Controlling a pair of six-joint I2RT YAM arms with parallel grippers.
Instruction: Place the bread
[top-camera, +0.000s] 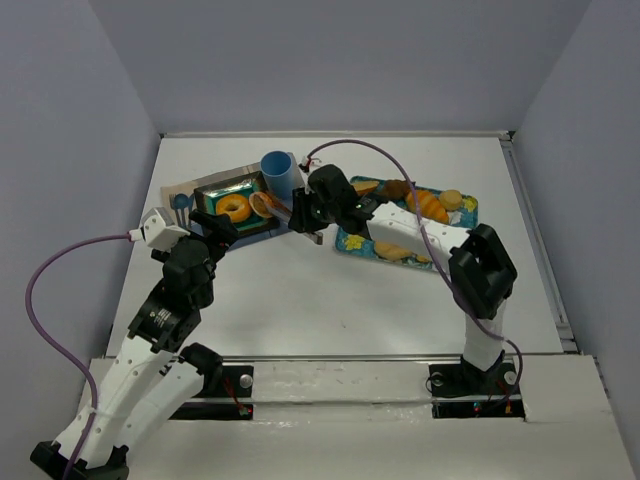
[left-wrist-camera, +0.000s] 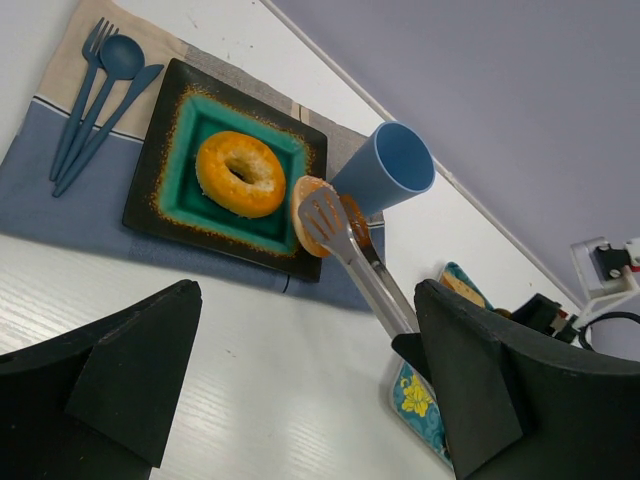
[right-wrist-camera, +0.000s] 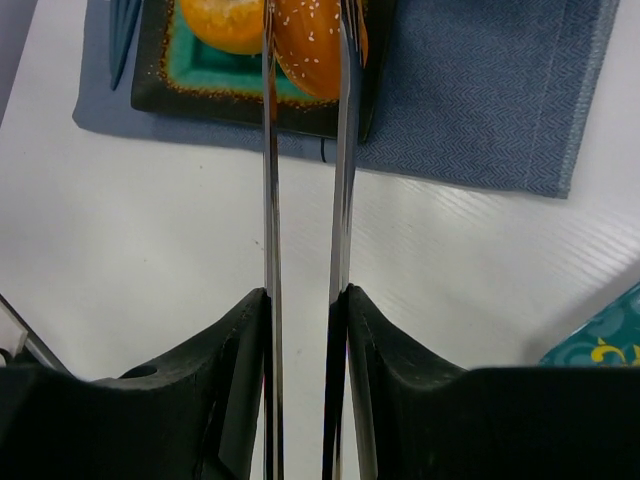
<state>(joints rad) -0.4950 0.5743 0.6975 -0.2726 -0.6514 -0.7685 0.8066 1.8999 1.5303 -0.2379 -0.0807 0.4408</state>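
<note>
Bread: sesame bun, pinched between the tips of the tongs over the right edge of the plate; we cannot tell whether it touches the plate.
Right gripper: clamped on the tongs, pressing both blades close together.
Left gripper: we see the jaws wide apart with nothing between them, above the bench.
Plate: dark rim, teal centre, on a blue placemat; bagel in its middle.
Surroundings: blue cup just beside the plate; cutlery on the placemat; tray of breads to the right.
</note>
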